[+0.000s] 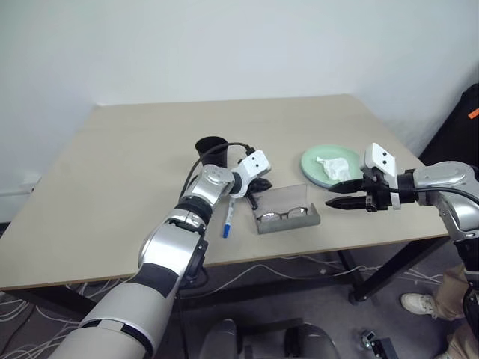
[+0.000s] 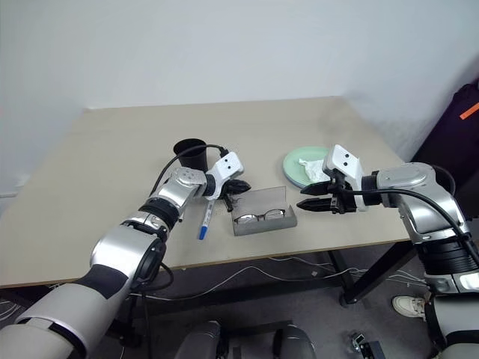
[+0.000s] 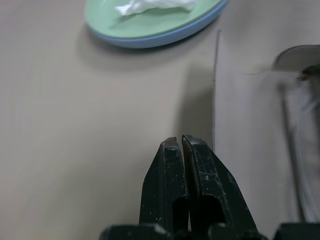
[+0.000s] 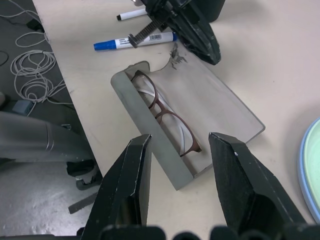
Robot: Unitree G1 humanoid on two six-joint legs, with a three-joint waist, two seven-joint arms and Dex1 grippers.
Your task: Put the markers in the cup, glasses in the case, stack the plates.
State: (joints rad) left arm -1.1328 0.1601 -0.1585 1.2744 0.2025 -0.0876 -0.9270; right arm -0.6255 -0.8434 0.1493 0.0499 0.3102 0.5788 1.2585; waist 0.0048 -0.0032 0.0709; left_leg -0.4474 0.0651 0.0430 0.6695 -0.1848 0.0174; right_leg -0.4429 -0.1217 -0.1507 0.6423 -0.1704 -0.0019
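Observation:
The grey case (image 1: 289,212) lies open near the table's front edge, its lid (image 4: 210,100) tilted back. The glasses (image 4: 169,116) rest inside it. My left gripper (image 1: 263,185) is shut on nothing, its tips (image 3: 181,142) low beside the lid's far left corner. A blue-capped marker (image 1: 227,222) lies on the table left of the case, and a black-capped marker (image 4: 132,14) lies just beyond it. The black cup (image 1: 211,148) stands upright behind my left wrist. The green plate (image 1: 329,166) sits on the blue plate (image 3: 150,40). My right gripper (image 1: 340,197) hovers open right of the case.
A crumpled white tissue (image 1: 333,166) lies on the green plate. The table's front edge (image 1: 314,250) runs close below the case. Cables (image 4: 30,70) lie on the floor under the table. A person's shoe (image 1: 419,303) shows at the lower right.

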